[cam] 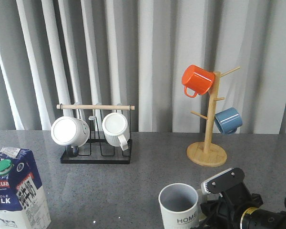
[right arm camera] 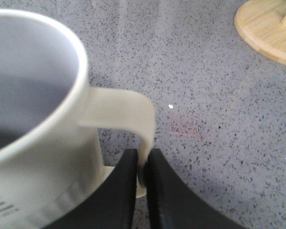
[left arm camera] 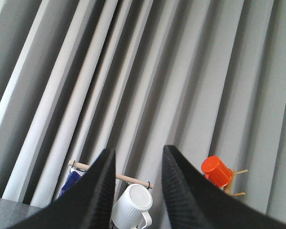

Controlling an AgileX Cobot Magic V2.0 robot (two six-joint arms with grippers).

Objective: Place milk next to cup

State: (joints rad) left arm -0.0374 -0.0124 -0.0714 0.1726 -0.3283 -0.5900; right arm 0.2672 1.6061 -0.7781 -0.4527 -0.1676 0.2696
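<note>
The milk (cam: 18, 191), a blue and white carton with a green cap, stands upright at the table's front left. The cup (cam: 180, 206), off-white with a grey-blue inside and "HOME" lettering, is at the front centre, far to the right of the milk. My right gripper (cam: 206, 209) is shut on the cup's handle (right arm camera: 142, 125); in the right wrist view the gripper (right arm camera: 143, 153) pinches its lower part. The cup's base is cut off by the frame edge. My left gripper (left arm camera: 138, 149) is open and empty, raised and pointing at the curtain; it is out of the front view.
A black wire rack (cam: 96, 143) with a wooden rod holds two white ribbed mugs (cam: 115, 129) at the back left. A wooden mug tree (cam: 207, 153) at the back right carries an orange mug (cam: 197, 80) and a blue mug (cam: 228, 120). A grey curtain hangs behind.
</note>
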